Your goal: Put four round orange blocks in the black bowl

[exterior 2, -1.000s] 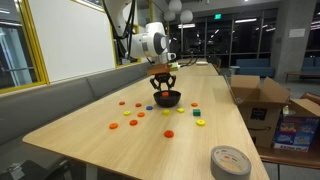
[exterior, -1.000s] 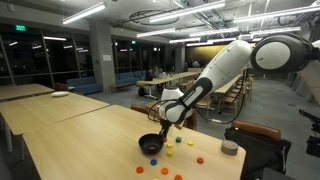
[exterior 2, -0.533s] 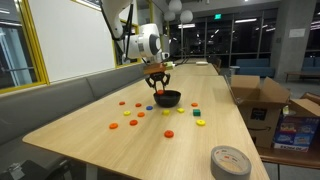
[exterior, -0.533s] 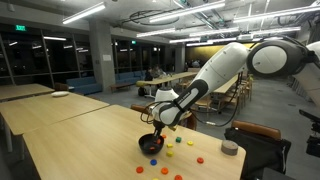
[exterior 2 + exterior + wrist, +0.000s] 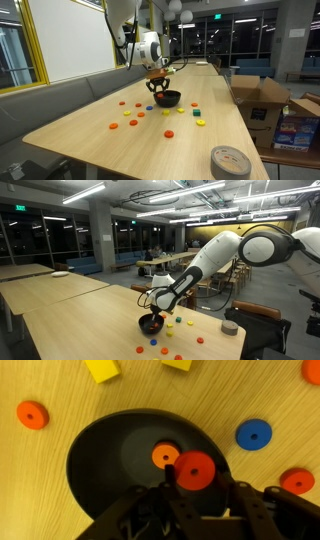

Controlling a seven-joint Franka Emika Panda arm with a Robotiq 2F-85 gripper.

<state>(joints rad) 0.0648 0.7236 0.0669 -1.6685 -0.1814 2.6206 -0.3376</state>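
My gripper (image 5: 199, 478) is shut on a round orange block (image 5: 195, 470), holding it just above the black bowl (image 5: 92, 460). Another round orange block (image 5: 165, 455) lies flat on the bowl's floor. In both exterior views the gripper (image 5: 153, 309) (image 5: 160, 85) hangs right over the bowl (image 5: 150, 326) (image 5: 167, 99). More orange blocks lie on the wood around it: one (image 5: 32, 414) at the left, one (image 5: 297, 481) at the right, and others (image 5: 114, 126) (image 5: 169, 133) nearer the table's front.
A blue disc (image 5: 254, 434) and yellow pieces (image 5: 102, 369) lie close to the bowl. A grey roll of tape (image 5: 230, 160) (image 5: 230, 328) stands near the table corner. Cardboard boxes (image 5: 262, 100) sit beside the table. A bench (image 5: 40, 110) runs along one side.
The arm has shifted a little sideways and down, bringing the gripper with its orange block over the bowl. The jaws have stayed shut.
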